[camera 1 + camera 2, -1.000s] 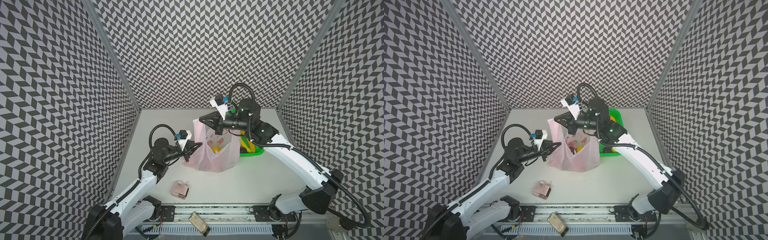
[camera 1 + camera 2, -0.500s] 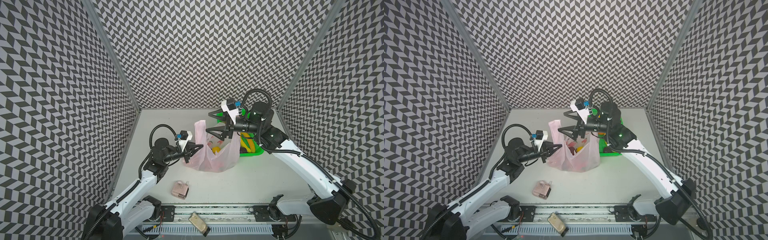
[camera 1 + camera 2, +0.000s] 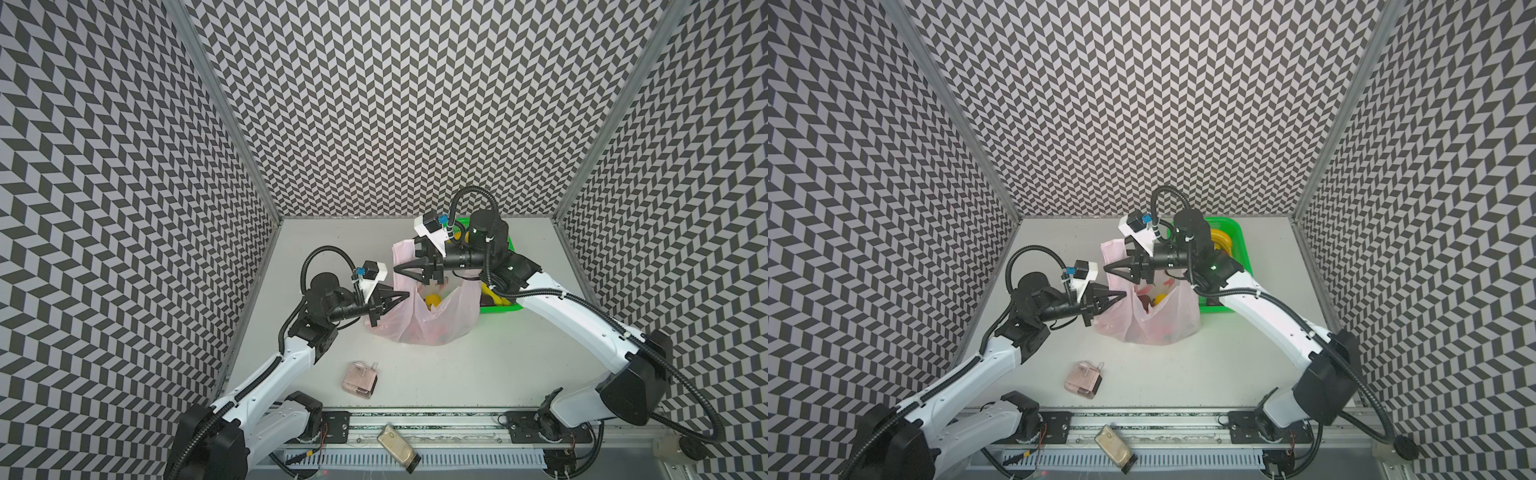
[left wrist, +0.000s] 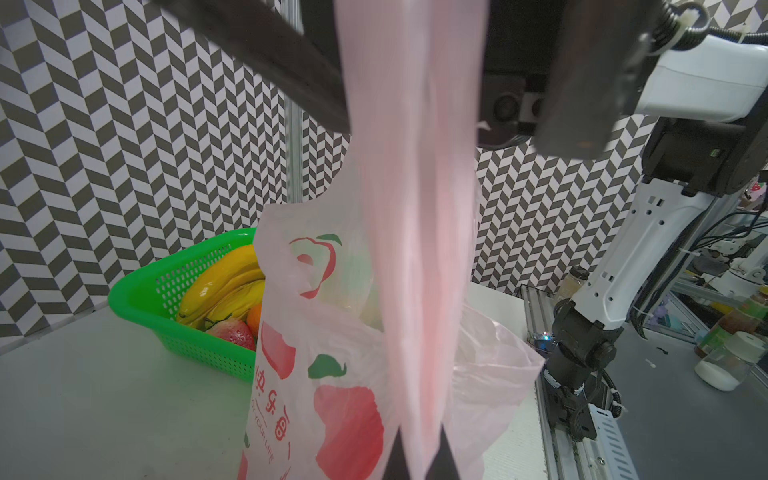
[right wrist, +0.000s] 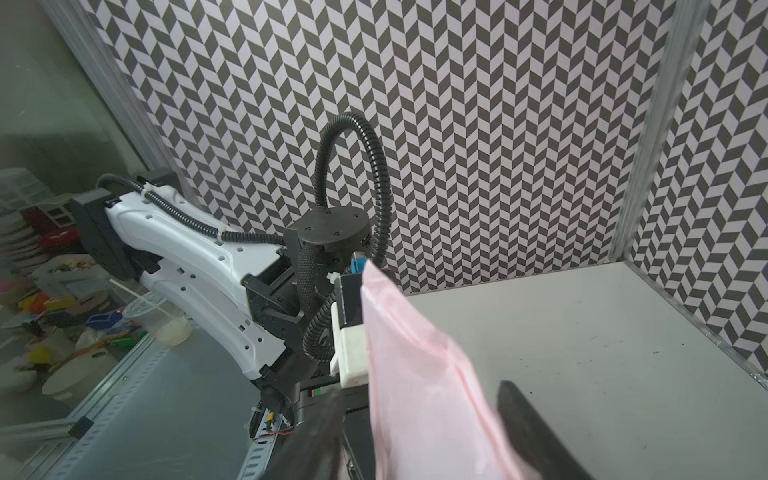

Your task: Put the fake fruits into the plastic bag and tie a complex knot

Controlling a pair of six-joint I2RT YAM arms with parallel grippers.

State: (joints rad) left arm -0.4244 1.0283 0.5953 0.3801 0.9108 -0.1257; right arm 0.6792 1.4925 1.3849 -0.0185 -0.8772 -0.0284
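Box (image 3: 360, 380): we find it at 7 o'clock from the bag (image 3: 432, 328), well apart.
Left gripper (image 3: 405, 296): clamped on a handle (image 4: 415, 249), at the bag's 9 o'clock.
Right gripper (image 3: 401, 270): at its 11 o'clock; we see the fingers (image 5: 528, 424) apart, pink handle film between them.
Bag: mid-table, upright, mouth open.
Fruits: a yellow one (image 3: 432, 300) inside; bananas (image 4: 224, 282) and a strawberry (image 4: 232, 332) in the basket (image 3: 498, 308).
Basket: just beside the bag, at 2 o'clock.
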